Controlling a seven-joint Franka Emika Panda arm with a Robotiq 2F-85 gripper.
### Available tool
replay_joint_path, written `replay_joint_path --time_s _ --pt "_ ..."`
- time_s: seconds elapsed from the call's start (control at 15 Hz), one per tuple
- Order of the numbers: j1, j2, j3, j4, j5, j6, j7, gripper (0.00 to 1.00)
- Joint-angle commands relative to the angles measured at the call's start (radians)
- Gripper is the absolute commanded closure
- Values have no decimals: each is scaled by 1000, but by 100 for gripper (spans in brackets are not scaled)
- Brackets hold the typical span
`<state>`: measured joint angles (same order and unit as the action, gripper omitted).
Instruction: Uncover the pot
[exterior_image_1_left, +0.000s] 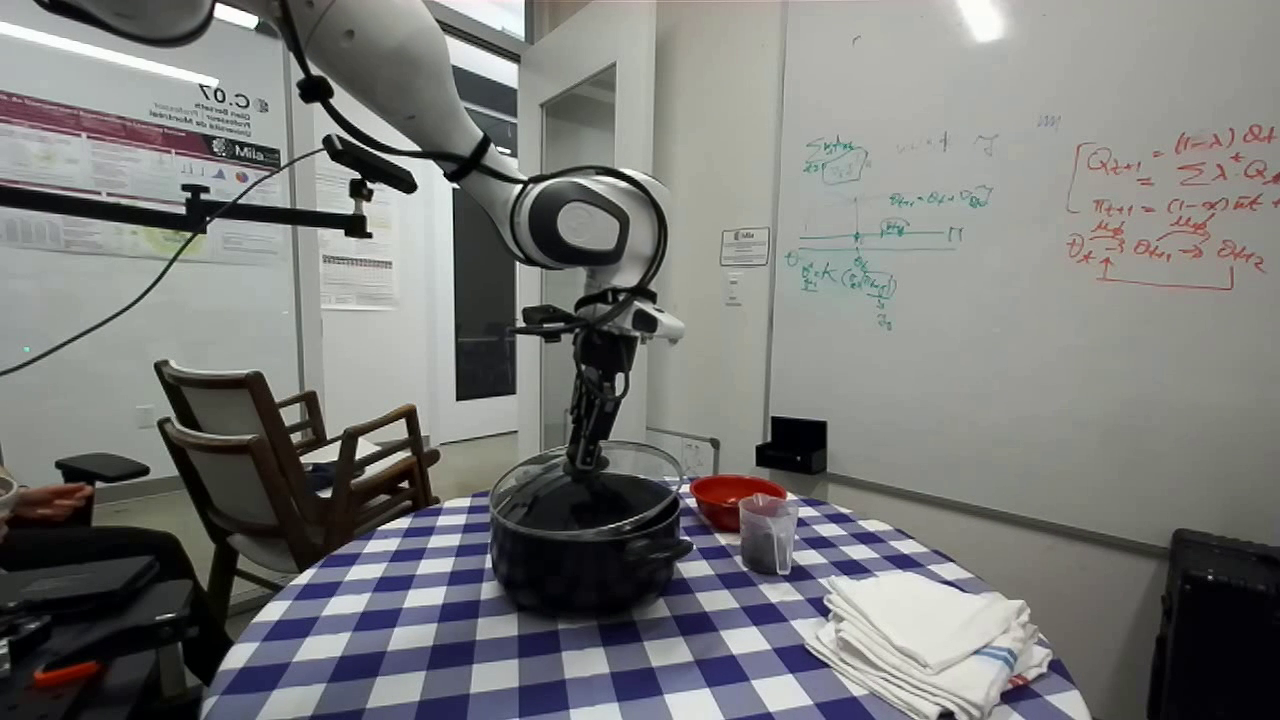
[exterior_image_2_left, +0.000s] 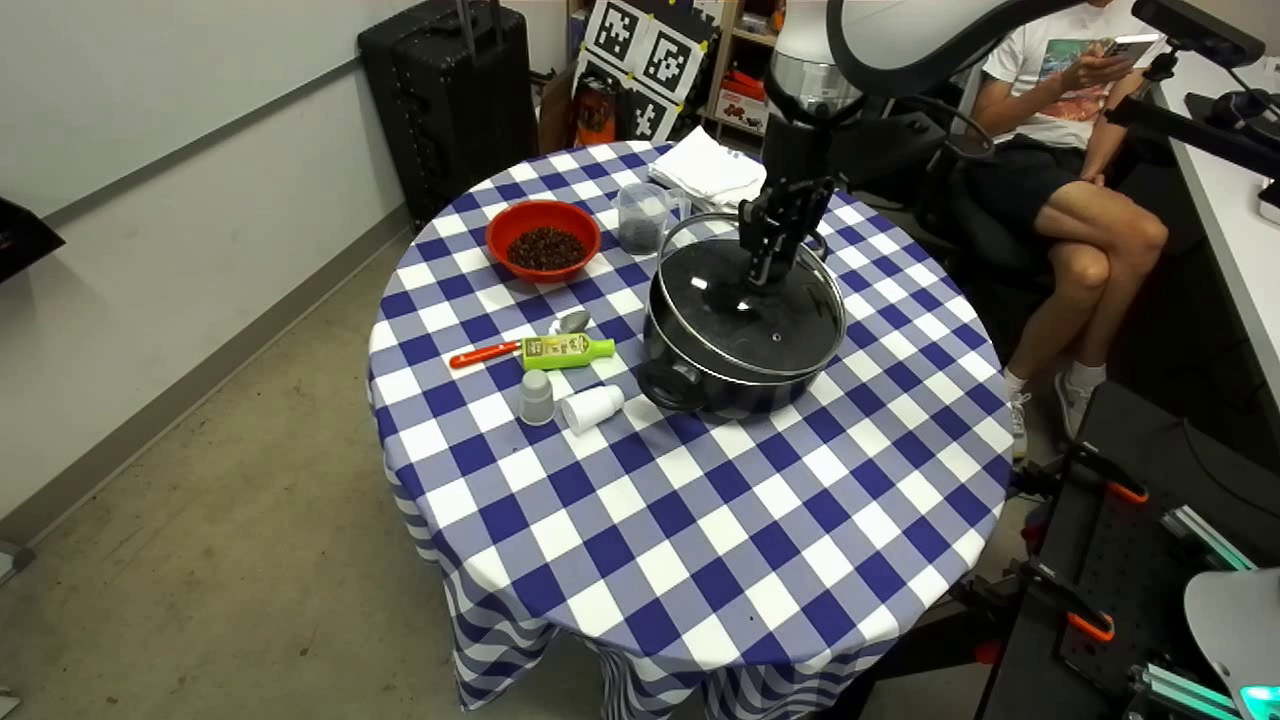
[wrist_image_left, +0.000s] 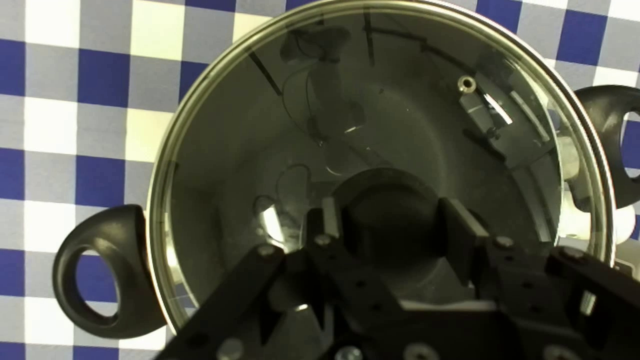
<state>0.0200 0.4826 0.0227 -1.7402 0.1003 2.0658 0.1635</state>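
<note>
We see the gripper clamped on the knob, with the lid tilted over the pot. We find the pot on the table, the jug and bowl near it.

In both exterior views, the pot is set on the table and the lid is placed over its opening. In the wrist view, the knob is held between the fingers of the gripper. In an exterior view, the measuring jug is seen behind and left of the pot, with the bowl farther left and the towels behind the jug. Loose pieces are contained in the bowl. Left of the pot, the bottle is laid flat; before it, a small container is stood on end, with a second container laid on its side at right.
</note>
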Motion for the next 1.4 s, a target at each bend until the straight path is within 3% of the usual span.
replay_joint_path --time_s 0.0,1.33 --pt "18 11 -14 43 -34 -50 4 75" --pt "24 46 -10 93 -54 -112 -10 75"
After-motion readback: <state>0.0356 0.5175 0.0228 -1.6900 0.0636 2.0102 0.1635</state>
